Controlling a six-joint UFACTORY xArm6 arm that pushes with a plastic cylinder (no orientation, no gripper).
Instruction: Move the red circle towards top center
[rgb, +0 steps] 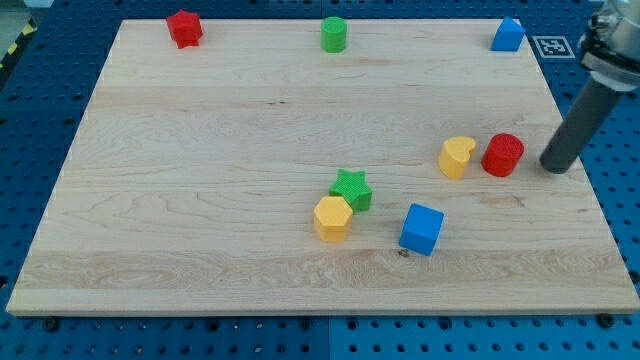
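My tip (557, 166) rests on the board (200, 230) near its right edge; it is a plain rod with no jaws, so it holds nothing and there is no opening to report. It stands just to the view's right of the red circle (502, 155), close to it but with a sliver of wood between them. The red circle lies right of centre, about mid-height, and the yellow heart (456, 157) sits just beside it on the view's left, nearly touching.

Further out: a green star (352, 189) touching a yellow hexagon (332, 218) near the middle, and a blue cube (421, 229) to their right. Along the top edge stand a red star (185, 28) at left, a green cylinder (334, 34) at centre, and a blue block (508, 35) at right.

The goal lies up and to the left, near the green cylinder. A push from my present side would, I judge, drive the red circle straight into the yellow heart. Better to bring my tip round to the lower right of the red circle, then push diagonally so it clears the yellow heart's top, keeping the line through its centre so it does not slip off sideways.
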